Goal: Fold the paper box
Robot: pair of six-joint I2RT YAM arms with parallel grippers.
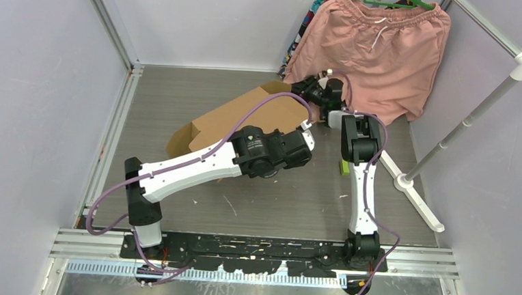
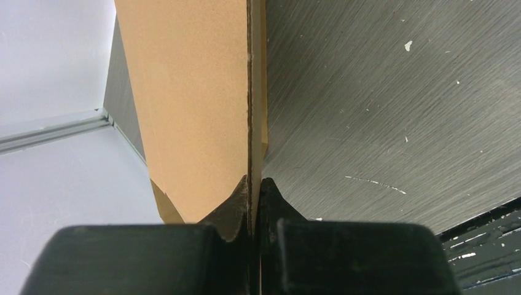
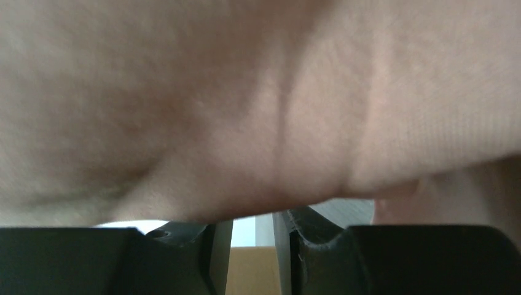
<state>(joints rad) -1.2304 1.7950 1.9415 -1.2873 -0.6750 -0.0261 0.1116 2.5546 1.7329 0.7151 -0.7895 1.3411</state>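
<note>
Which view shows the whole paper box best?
Top external: the paper box lies mostly visible, the left arm covering its near side. Left wrist shows one panel edge pinched in the left gripper. Right wrist shows only a sliver below the pink shorts.

Noted box (image 1: 236, 118) on table (image 1: 296, 197), left of centre. Found shorts (image 1: 380, 52) hanging behind it, rightward. Located stand (image 1: 468, 121) right of shorts.

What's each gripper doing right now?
Left gripper: closed on the paper box edge.
Right gripper: jaws slightly apart, paper box showing between them; whether it grips cannot be told.
</note>
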